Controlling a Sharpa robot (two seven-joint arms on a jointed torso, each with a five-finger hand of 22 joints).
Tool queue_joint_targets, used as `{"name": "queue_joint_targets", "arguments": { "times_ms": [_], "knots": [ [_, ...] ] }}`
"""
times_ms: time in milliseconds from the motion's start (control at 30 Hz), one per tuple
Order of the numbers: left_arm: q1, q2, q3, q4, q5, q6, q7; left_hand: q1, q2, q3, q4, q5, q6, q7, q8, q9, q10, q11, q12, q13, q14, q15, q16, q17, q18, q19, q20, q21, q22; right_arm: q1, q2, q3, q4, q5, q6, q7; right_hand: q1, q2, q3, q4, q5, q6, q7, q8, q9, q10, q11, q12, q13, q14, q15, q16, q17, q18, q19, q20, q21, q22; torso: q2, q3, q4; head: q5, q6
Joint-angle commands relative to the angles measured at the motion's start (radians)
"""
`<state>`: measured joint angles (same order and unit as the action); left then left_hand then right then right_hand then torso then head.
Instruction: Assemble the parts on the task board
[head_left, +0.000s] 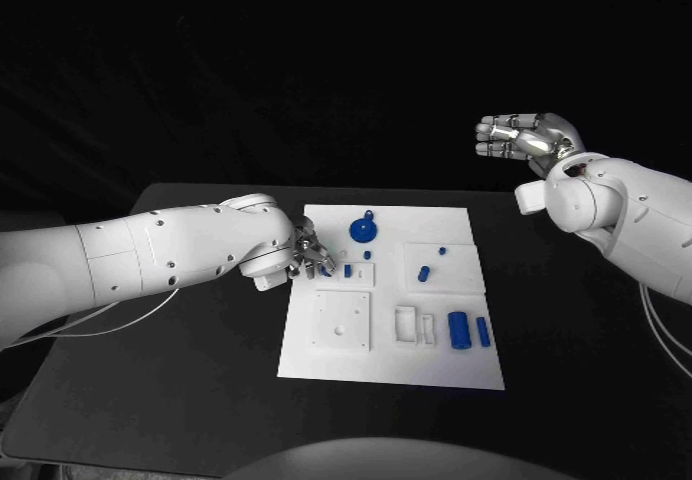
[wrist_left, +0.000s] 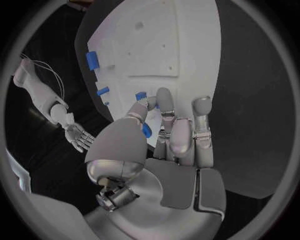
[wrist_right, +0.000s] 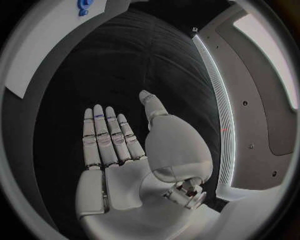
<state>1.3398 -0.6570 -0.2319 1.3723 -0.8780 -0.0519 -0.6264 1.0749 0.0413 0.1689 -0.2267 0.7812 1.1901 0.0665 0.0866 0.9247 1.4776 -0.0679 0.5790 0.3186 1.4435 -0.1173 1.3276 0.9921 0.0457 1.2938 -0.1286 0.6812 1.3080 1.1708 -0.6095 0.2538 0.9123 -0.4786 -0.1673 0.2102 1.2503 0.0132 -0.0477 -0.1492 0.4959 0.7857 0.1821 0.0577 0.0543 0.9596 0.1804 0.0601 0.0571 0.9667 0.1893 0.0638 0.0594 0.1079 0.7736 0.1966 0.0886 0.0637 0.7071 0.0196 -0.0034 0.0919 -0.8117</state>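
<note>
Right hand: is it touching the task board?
Apart. The head view shows the right hand raised beyond the table's far right corner, well clear of the task board, holding nothing.

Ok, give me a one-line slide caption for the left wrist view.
Left hand pinches a small blue part at the edge of the white task board.
</note>
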Motion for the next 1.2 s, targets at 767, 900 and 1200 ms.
{"name": "queue_joint_targets", "arguments": {
  "times_ms": [767,900,1200],
  "knots": [
    [-0.010,0.018,-0.008,0.010,-0.040,0.006,0.000,0.027,0.000,0.016,0.024,-0.056,0.162,-0.117,0.026,0.123,0.038,-0.019,0.025,0.004,0.012,-0.001,0.012,0.020,-0.005,0.002,0.002,0.008,0.036,0.000,-0.001,0.000,0.007,-0.009,0.019,0.005,-0.002,0.006,0.001,-0.005,0.005,-0.002,0.002,-0.004,-0.001,-0.008,-0.001,-0.004,-0.001,-0.010,0.000,-0.001,0.001,-0.006,-0.008,0.000,-0.003,-0.001,0.001,0.0004,-0.0010,0.002,0.001],
    [-0.010,0.019,-0.008,0.005,-0.046,0.012,0.000,0.025,-0.003,0.009,0.033,-0.086,0.163,-0.118,0.022,0.126,0.038,-0.017,0.024,0.003,0.011,-0.001,0.010,0.016,-0.005,0.000,0.003,0.005,0.035,0.000,-0.003,0.000,0.008,-0.009,0.018,0.005,-0.002,0.006,0.001,-0.005,0.005,-0.002,0.002,-0.004,-0.001,-0.008,-0.001,-0.004,-0.001,-0.010,0.000,-0.001,0.001,-0.006,-0.008,0.000,-0.003,-0.001,0.000,0.0001,-0.0008,0.000,0.000],
    [-0.011,0.023,-0.008,-0.009,-0.065,0.020,0.002,0.045,-0.029,-0.063,0.107,-0.224,0.169,-0.122,0.012,0.127,0.038,-0.016,0.024,0.004,0.010,-0.002,0.003,0.005,-0.010,0.001,0.000,-0.009,0.033,0.000,-0.006,0.000,0.010,-0.009,0.017,0.004,-0.001,0.006,0.001,-0.005,0.005,-0.002,0.002,-0.004,-0.001,-0.008,-0.001,-0.004,-0.001,-0.010,0.000,-0.001,0.001,-0.006,-0.008,0.000,-0.003,-0.001,0.000,-0.0004,-0.0012,0.000,-0.001]
  ]
}}
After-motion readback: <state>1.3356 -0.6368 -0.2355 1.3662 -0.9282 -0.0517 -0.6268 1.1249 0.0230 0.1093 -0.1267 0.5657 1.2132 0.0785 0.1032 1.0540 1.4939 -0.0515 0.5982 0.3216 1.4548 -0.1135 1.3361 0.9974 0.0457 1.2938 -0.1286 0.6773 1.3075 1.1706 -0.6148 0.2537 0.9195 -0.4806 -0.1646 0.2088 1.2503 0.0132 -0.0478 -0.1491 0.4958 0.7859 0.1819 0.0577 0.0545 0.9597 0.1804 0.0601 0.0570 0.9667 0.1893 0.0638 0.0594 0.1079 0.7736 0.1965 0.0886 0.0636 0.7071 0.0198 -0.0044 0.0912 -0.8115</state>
